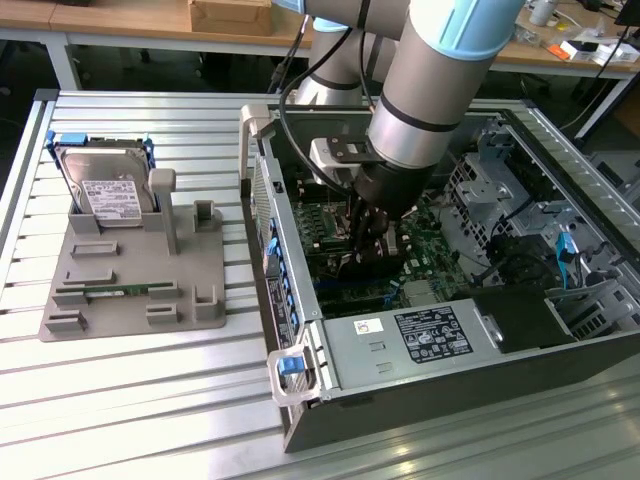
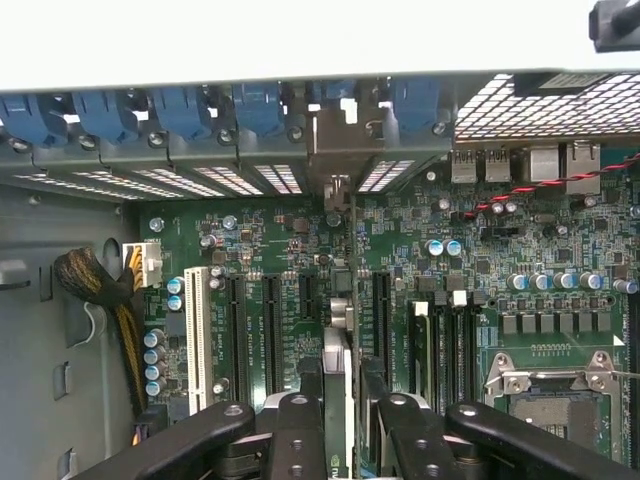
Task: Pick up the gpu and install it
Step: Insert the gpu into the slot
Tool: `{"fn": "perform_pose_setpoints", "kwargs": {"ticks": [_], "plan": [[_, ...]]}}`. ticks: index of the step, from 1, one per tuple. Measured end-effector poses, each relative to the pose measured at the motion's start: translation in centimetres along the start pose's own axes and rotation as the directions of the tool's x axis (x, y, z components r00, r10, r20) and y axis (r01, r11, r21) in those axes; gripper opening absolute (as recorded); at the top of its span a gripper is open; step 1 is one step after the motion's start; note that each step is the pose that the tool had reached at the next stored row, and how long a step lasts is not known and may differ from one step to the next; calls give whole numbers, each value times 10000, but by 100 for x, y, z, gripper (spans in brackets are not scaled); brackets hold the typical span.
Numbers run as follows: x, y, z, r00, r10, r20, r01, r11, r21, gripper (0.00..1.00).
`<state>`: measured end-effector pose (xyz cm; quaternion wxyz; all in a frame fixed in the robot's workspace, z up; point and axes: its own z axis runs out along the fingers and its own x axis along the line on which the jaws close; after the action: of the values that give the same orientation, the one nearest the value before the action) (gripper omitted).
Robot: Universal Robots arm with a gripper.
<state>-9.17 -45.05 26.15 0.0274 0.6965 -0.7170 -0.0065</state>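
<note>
One gripper (image 1: 368,232) sits inside the open computer case (image 1: 420,395), low over the motherboard (image 2: 500,280). Its black fingers (image 2: 300,430) are closed on the gpu (image 2: 338,360), held edge-on between them, a thin card standing upright. The card runs straight ahead of the fingers to the case's rear slot wall, its silver bracket (image 2: 338,150) set against the blue latches (image 2: 180,110). Black expansion slots (image 2: 270,320) lie on either side of the gripper. Well apart from the gripper, outside the case, a hard drive (image 1: 105,190) stands in a grey holder (image 1: 140,280).
</note>
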Motion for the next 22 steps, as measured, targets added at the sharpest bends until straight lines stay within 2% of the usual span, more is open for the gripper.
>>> {"fn": "perform_pose_setpoints", "kwargs": {"ticks": [3,4,5,7,9,10,11,13,15,16,18,19,20,21,22], "plan": [[-1,0,2,10000,0,2,0,10000,1,26],[-3,-2,10,10000,0,24,0,10000,11,27],[-1,0,5,10000,0,7,0,10000,3,39],[-1,0,4,10000,0,4,0,10000,2,51],[-1,0,4,10000,0,3,0,10000,2,53],[-1,0,3,10000,0,2,0,10000,1,64],[-1,0,4,10000,0,3,0,10000,1,71],[0,1,1,10000,-1,3,1,10000,1,71],[-19,12,-158,10000,0,3,0,10000,13,71],[-38,14,-188,10000,1,4,-1,10000,13,70],[-79,18,-247,10000,0,5,0,10000,14,57],[-99,20,-268,10000,1,2,-1,10000,13,45],[-109,20,-273,10000,0,2,0,10000,13,39],[-118,20,-277,10000,0,3,0,10000,13,27],[-124,21,-283,10000,0,2,0,10000,12,21]]}}
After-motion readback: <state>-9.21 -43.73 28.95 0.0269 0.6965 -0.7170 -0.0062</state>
